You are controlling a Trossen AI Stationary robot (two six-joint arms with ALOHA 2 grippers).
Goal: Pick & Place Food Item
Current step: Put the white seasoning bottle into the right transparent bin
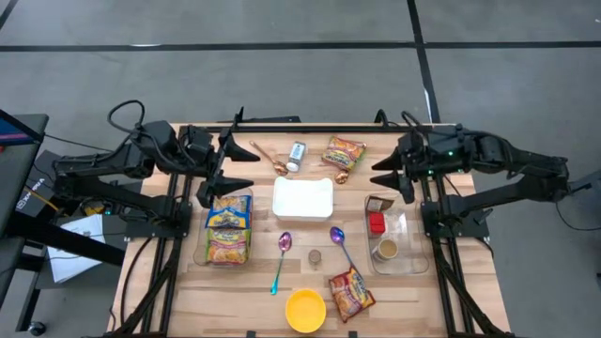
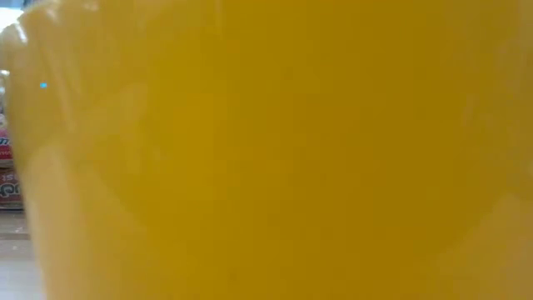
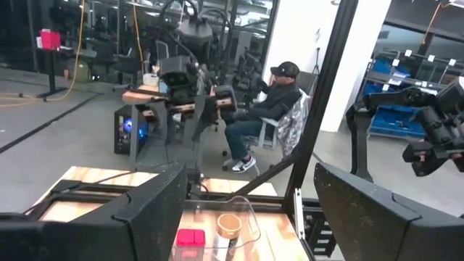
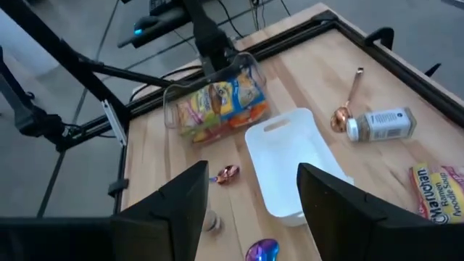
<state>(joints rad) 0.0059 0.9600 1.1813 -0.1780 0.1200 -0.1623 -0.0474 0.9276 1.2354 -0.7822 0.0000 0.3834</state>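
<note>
Both tools raised and open, gripping nothing: left tool [image 1: 242, 169] above the noodle-pack bin [image 1: 228, 228], right tool [image 1: 385, 176] near the clear bin [image 1: 394, 235] with red block and cup. White tray [image 1: 302, 198] mid-tabletop [image 1: 254, 310], spoons, loose packets [image 1: 345, 151] around. Yellow bowl [image 2: 266, 150] fills low view, hiding everything behind.

Yellow bowl [image 1: 305, 310] at the table's [image 1: 413, 291] near edge, two iridescent spoons [image 1: 281, 260] just behind it
</note>
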